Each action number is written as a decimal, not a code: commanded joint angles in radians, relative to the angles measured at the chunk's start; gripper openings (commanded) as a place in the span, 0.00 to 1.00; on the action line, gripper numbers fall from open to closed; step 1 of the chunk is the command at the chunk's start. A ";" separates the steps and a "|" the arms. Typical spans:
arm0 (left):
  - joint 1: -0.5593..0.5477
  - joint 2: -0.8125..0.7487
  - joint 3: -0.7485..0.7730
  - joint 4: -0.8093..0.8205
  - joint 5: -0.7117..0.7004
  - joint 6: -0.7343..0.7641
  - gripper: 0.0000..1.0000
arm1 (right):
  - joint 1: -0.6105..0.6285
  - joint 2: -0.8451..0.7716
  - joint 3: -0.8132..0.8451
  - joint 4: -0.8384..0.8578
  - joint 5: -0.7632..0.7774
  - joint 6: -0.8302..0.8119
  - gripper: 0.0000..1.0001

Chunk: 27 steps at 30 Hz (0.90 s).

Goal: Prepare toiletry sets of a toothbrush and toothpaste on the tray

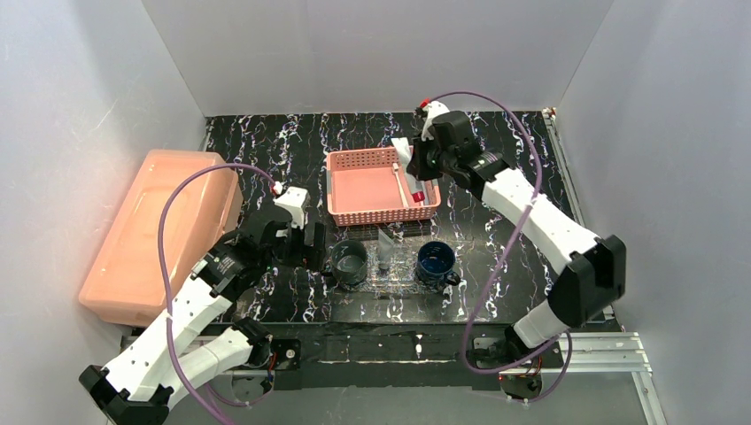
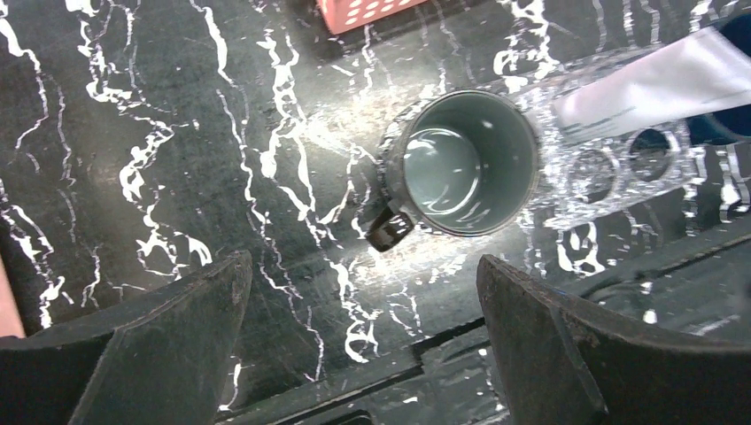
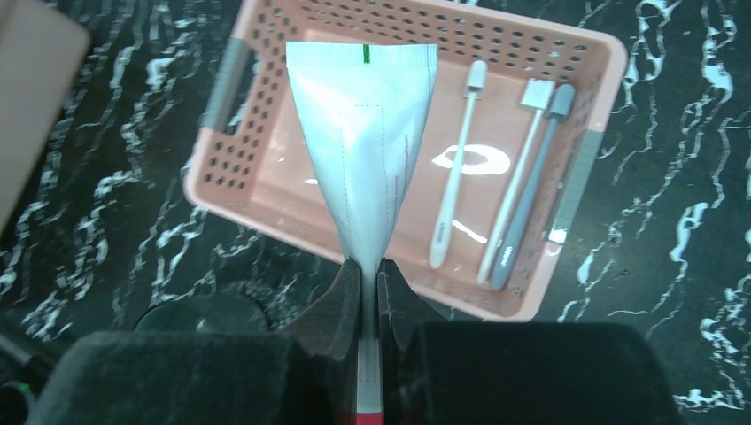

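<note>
My right gripper (image 3: 369, 276) is shut on a white toothpaste tube (image 3: 365, 133) near its red cap end and holds it over the pink perforated basket (image 3: 580, 168). A slim white toothbrush (image 3: 454, 177) lies in the basket beside one more white brush (image 3: 516, 186) and a grey one (image 3: 534, 190). In the top view this gripper (image 1: 412, 168) is above the basket's right side (image 1: 336, 190). The clear speckled tray (image 1: 403, 270) lies in front of the basket with another toothpaste tube (image 1: 385, 245) on it. My left gripper (image 2: 363, 266) is open and empty, just near of a grey cup (image 2: 465, 164).
A grey cup (image 1: 348, 261) and a blue cup (image 1: 436, 261) stand at the tray's two ends. The tray (image 2: 611, 173) and its tube (image 2: 655, 84) show in the left wrist view. A big salmon box (image 1: 159, 230) fills the left side, close to the left arm.
</note>
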 commanded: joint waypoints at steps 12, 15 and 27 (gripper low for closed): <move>0.004 0.007 0.162 0.047 0.337 -0.167 0.98 | 0.080 -0.365 -0.282 0.487 -0.260 0.320 0.03; 0.004 -0.001 0.153 0.090 0.397 -0.194 0.98 | 0.123 -0.406 -0.328 0.585 -0.241 0.384 0.03; 0.004 -0.006 0.098 0.362 0.621 -0.400 0.98 | 0.237 -0.470 -0.440 0.832 -0.209 0.537 0.03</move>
